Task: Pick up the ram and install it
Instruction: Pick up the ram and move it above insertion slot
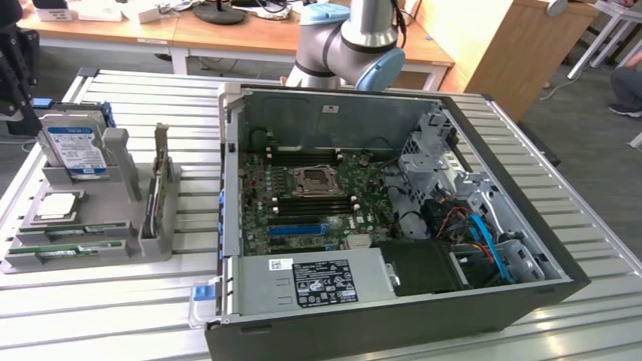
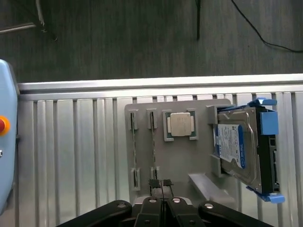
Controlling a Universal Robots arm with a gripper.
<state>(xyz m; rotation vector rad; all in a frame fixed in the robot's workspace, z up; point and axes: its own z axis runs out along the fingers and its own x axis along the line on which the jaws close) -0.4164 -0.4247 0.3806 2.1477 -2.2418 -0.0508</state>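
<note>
At the exterior view's left, a gray holder (image 1: 150, 242) sat on the slatted table (image 1: 101, 316). The ram (image 1: 83, 251) stood edge-up in its near slot, with the processor (image 1: 57, 205) and hard drive (image 1: 75, 149) farther back. Right of it stood the open computer case (image 1: 401, 320). The gripper (image 2: 161, 182) hung above the holder, fingers pressed together, holding nothing.

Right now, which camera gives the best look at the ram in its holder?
The exterior view: the ram shows its long green side in the gray holder. The wrist view sees it edge-on as a thin strip, near the claw.
</note>
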